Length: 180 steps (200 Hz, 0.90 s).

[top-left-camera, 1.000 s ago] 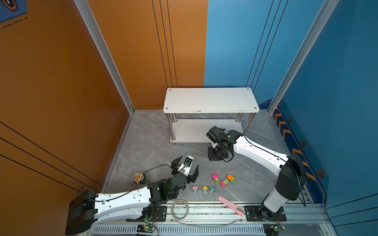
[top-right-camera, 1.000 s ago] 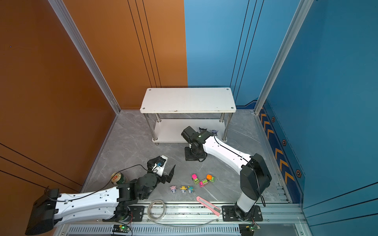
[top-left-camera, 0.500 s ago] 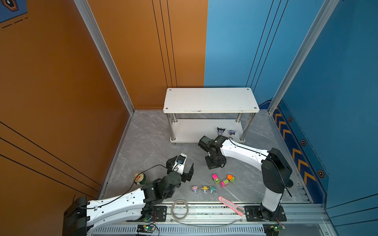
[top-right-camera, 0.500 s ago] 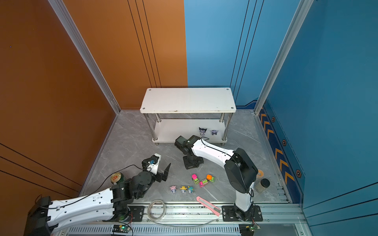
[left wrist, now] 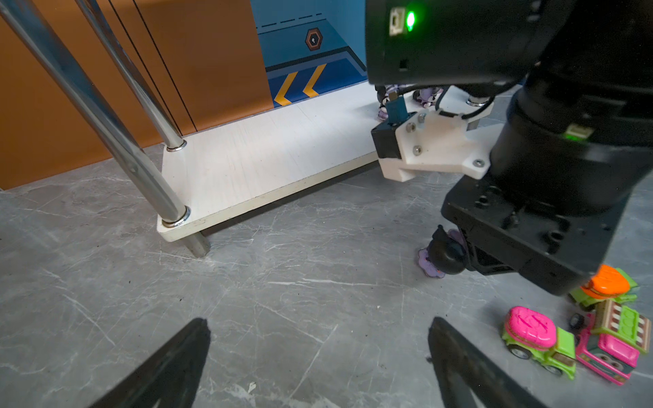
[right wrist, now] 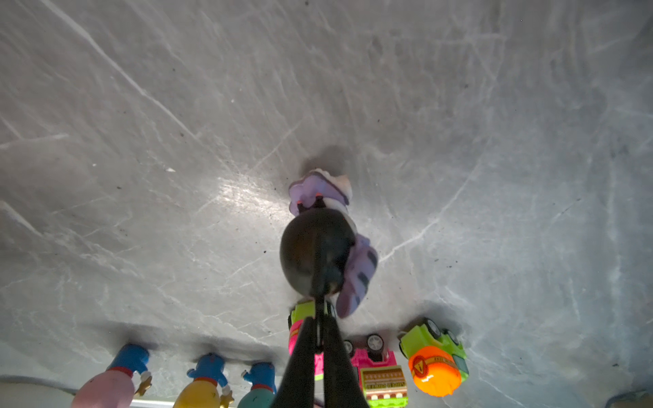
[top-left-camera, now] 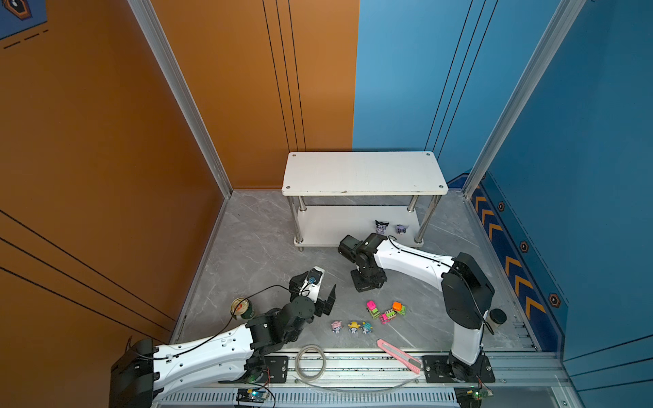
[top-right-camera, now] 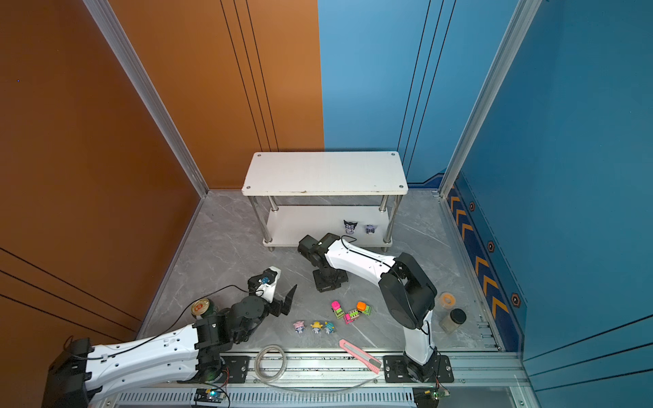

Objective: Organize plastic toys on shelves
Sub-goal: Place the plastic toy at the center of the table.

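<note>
Lowered since a second ago, the right gripper (right wrist: 319, 305) is held over a black-purple figurine (right wrist: 300, 254) standing on the floor between the lower board (top-left-camera: 335, 226) and the trucks (top-left-camera: 387, 311). Its jaws are nearly pressed together (contact cannot be told). The left gripper (left wrist: 318, 319) is spread, empty. A pick seems in hand: parting, then lowering, is called for. Two placed figurines (top-left-camera: 381, 226) are kept near the lower board's right front corner.

Shelves (top-right-camera: 325, 173): two black-purple figurines (top-right-camera: 350, 226) on lower board; three trucks (top-right-camera: 351, 315), three pastel figurines (top-right-camera: 315, 327) on worktop (top-right-camera: 229, 254) in front.
</note>
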Motion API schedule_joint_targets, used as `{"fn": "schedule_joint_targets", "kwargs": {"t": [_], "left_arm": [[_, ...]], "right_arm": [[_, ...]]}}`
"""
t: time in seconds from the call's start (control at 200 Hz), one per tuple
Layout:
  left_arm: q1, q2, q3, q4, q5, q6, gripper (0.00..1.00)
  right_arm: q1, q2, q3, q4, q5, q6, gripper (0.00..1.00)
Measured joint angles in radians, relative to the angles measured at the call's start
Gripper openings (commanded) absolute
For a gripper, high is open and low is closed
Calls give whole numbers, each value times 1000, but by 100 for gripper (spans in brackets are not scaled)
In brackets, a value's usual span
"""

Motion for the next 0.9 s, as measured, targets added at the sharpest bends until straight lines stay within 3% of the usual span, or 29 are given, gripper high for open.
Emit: {"fn": "schedule_joint_targets", "kwargs": {"t": [0.506,0.706,0.781,0.831,0.901], "left_arm": [[6,27,0,7,20,-8,98],[11,34,0,7,35,-12,100],[13,43,0,7,46,-19,88],[14,55,3,7,55,-28,71],[17,80,14,9,68,-29,58]], "right_arm": [[11,-1,26,2,-8,3,24],[11,-123,-11,50,-23,30,23],[9,-204,-63,92,-28,42,14],[4,-249,-102,118,-31,55,6],[-12,-310,-172,164,-37,78,0]]}}
